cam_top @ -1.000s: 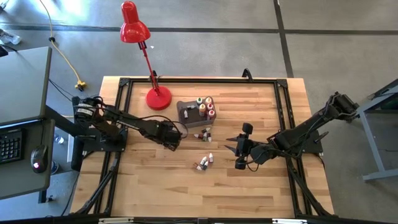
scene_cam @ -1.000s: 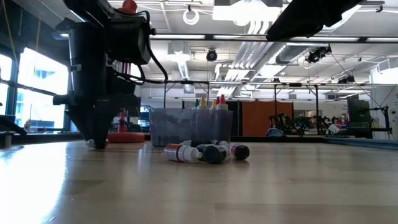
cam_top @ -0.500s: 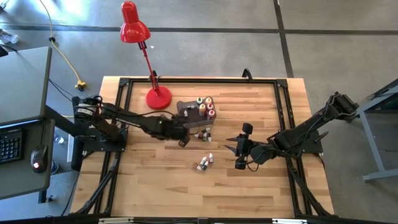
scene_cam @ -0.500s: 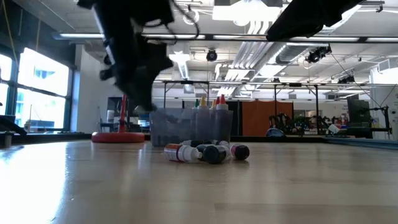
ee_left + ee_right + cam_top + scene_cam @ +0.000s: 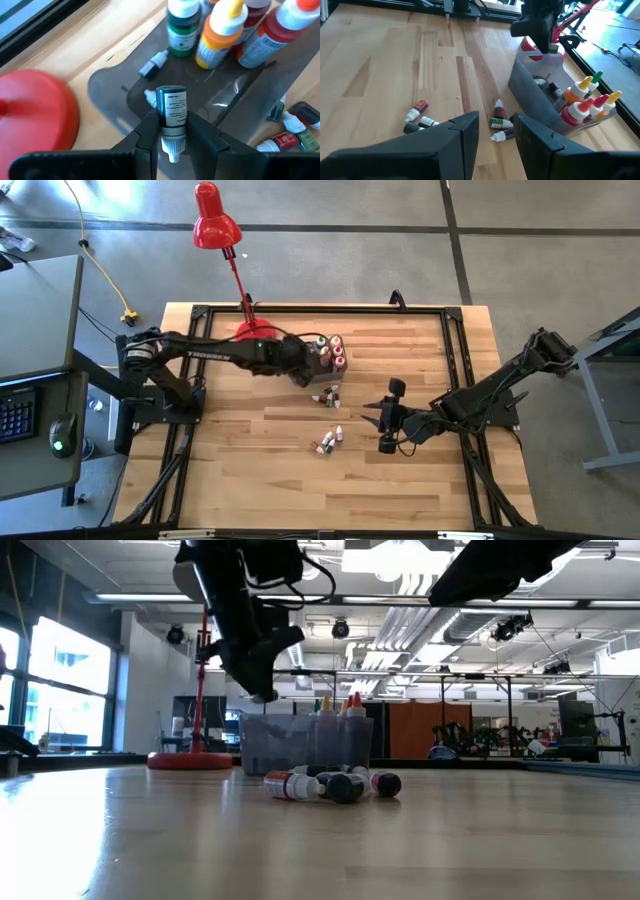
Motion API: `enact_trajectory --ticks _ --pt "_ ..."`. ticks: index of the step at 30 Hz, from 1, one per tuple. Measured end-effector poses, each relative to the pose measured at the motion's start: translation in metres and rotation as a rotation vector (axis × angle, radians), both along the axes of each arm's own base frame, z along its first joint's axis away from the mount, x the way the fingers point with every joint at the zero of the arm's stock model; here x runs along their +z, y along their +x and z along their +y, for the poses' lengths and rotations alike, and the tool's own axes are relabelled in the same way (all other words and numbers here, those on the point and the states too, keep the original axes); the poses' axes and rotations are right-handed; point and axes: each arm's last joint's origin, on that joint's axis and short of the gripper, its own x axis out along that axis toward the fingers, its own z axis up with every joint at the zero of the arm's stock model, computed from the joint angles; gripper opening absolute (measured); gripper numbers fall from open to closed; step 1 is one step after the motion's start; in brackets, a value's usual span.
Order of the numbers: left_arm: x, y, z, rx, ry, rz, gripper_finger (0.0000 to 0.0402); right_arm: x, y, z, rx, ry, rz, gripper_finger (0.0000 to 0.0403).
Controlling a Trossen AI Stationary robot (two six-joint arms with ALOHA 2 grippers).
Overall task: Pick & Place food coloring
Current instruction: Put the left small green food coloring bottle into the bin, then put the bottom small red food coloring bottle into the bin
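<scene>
wooden table (image 5: 250, 470); left fingers (image 5: 172, 131) clamp dark bottle (image 5: 171, 107) above bin (image 5: 235, 95); right fingers (image 5: 495, 131) parted, idle.

TROSSEN readable on the left arm — the food coloring bottle (image 5: 171, 114) label is only blurred print.

Wooden table (image 5: 240, 470), pale planks inside a dark frame. Resting on it: red lamp base (image 5: 256, 332) near the far edge, grey bin (image 5: 301, 361) just beside that base, one cluster of small bottles (image 5: 328, 395) lying on the near side of the bin, another cluster (image 5: 327, 441) farther toward the front.
</scene>
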Motion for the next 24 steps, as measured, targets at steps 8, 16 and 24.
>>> enact_trajectory --ticks 8,16,24 --pt "-0.017 0.005 0.012 -0.134 0.023 -0.072 0.0072 0.000 0.000 0.000 0.002 0.004 -0.003 0.0116" --pt "-0.024 0.003 0.011 -0.177 0.022 -0.057 0.0125 -0.001 0.000 0.003 0.082 0.046 0.024 0.0116" --pt "-0.020 0.005 0.010 -0.170 0.048 -0.059 0.0186 -0.002 0.003 0.000 0.076 0.000 0.034 0.0116"
